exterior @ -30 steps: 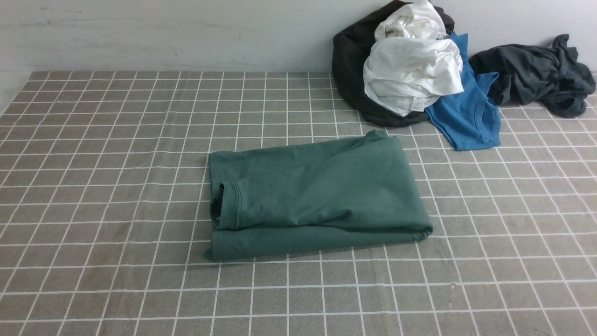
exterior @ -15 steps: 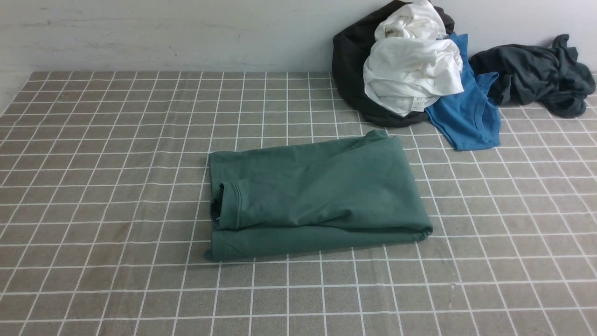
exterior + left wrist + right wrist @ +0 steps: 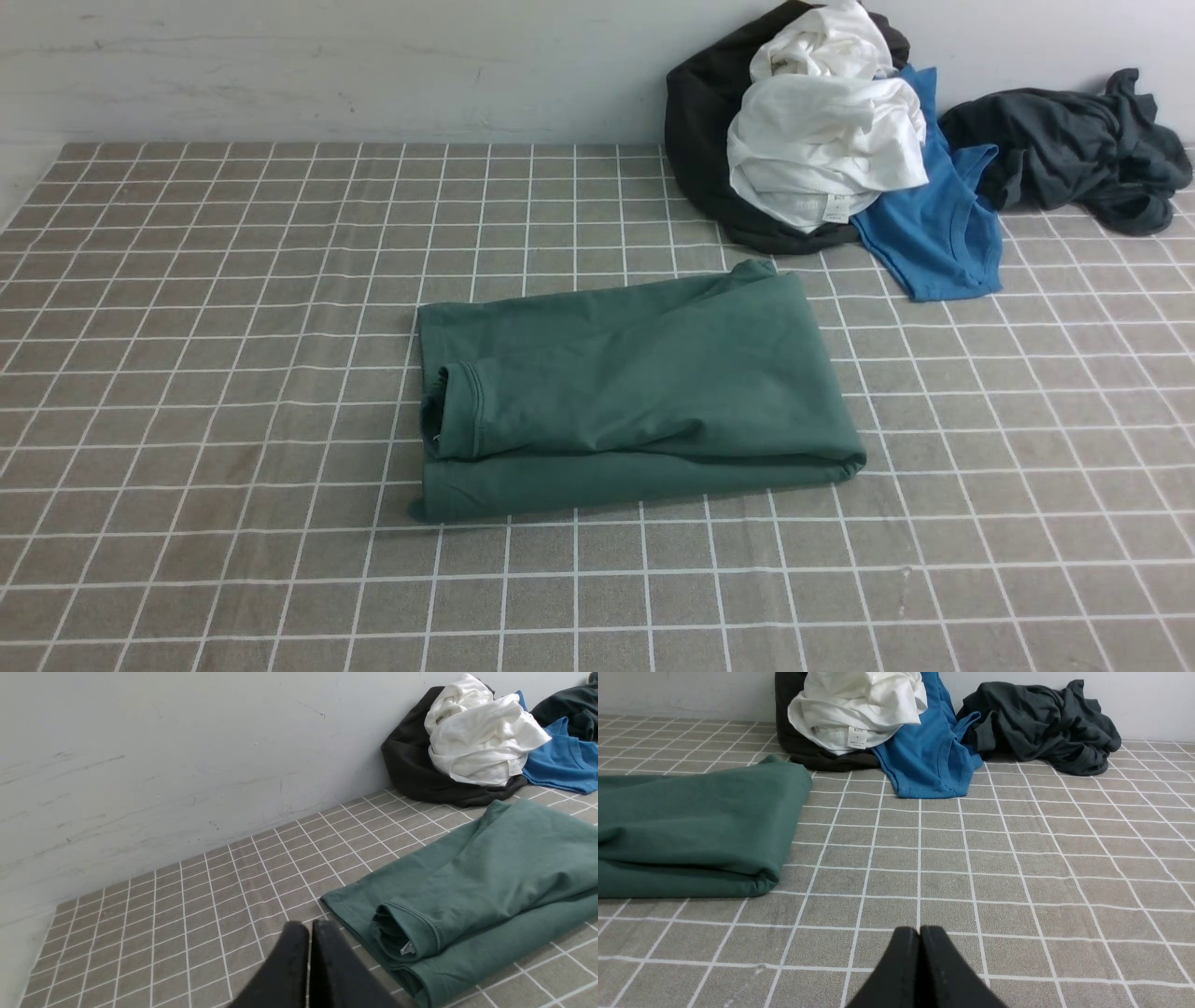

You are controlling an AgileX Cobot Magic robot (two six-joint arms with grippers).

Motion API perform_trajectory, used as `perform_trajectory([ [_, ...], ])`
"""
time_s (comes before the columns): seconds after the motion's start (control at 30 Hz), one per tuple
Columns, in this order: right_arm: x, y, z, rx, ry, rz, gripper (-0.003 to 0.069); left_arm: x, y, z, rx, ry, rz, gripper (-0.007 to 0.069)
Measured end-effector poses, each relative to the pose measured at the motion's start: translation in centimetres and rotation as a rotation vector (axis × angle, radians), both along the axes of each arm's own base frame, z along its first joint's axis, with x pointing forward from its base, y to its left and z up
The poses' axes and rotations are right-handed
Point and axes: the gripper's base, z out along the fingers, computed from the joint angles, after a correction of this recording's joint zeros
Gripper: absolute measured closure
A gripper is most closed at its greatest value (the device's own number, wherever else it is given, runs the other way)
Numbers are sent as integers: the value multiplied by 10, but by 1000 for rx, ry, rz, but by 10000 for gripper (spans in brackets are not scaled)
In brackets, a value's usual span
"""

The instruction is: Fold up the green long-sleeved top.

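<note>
The green long-sleeved top point(image 3: 625, 392) lies folded into a compact rectangle in the middle of the checked tablecloth, with a rolled hem and a bit of white label at its left end point(image 3: 406, 947). Neither arm shows in the front view. In the left wrist view my left gripper point(image 3: 309, 926) is shut and empty, a short way off the top's left end. The right wrist view has my right gripper point(image 3: 919, 930) shut and empty over bare cloth, with the top's right end point(image 3: 691, 826) off to one side.
A pile of clothes sits against the back wall at the right: a black garment point(image 3: 700, 121), a white one point(image 3: 822, 140), a bright blue T-shirt point(image 3: 934, 233) and a dark charcoal-grey garment point(image 3: 1074, 149). The grey wall point(image 3: 373, 65) bounds the table's far edge.
</note>
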Motion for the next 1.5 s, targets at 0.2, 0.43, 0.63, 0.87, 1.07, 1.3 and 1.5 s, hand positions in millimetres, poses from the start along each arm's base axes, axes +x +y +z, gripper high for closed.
perform_trajectory([
  [0.2,0,0,0,0,0,0,673,0,0,0,0,0,0,632],
  [0.43,0,0,0,0,0,0,673,0,0,0,0,0,0,632],
  [0.63,0,0,0,0,1,0,673,-6,5,-15,53,-31,41,632],
  [0.87,0,0,0,1,1,0,673,1,11,-74,-9,40,205,632],
  [1.07,0,0,0,4,2,0,673,9,14,-122,-184,145,308,632],
  [1.3,0,0,0,5,3,0,673,8,13,-127,-145,203,294,632],
  [1.5,0,0,0,5,3,0,673,8,12,-127,-123,201,284,632],
])
